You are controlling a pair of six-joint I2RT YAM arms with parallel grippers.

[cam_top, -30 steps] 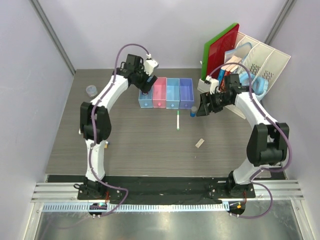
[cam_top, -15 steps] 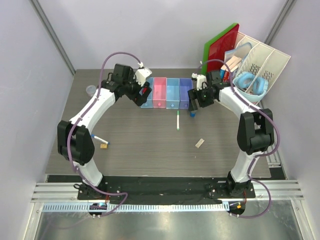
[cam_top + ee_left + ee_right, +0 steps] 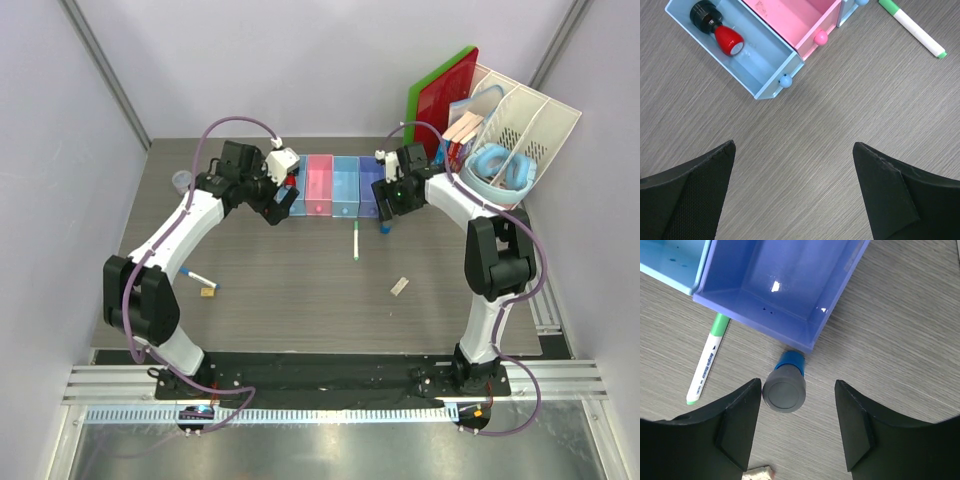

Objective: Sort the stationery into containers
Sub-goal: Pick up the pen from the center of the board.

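Note:
Four trays stand in a row: blue [image 3: 292,200], pink [image 3: 318,185], light blue [image 3: 345,185] and lavender [image 3: 371,183]. A red-black cylinder [image 3: 717,30] lies in the blue tray [image 3: 760,65]. My left gripper [image 3: 794,145] hangs open over bare table just in front of that tray, holding nothing. My right gripper [image 3: 797,382] is open around an upright blue cylinder with a grey cap [image 3: 785,387] in front of the lavender tray [image 3: 785,280]; the cap sits close to the left finger. The green-tipped pen [image 3: 356,242] and the eraser [image 3: 400,286] lie further forward.
A blue-tipped marker [image 3: 200,277] and a yellow piece [image 3: 208,292] lie near the left arm, and a small clear cup [image 3: 182,180] sits at the far left. The white file rack [image 3: 530,120], headphones [image 3: 500,165] and red and green boards [image 3: 445,95] fill the back right corner.
My left gripper has drawn back from above the blue tray towards the left. My right gripper has swung left and now straddles the blue cylinder, its jaws a little narrower.

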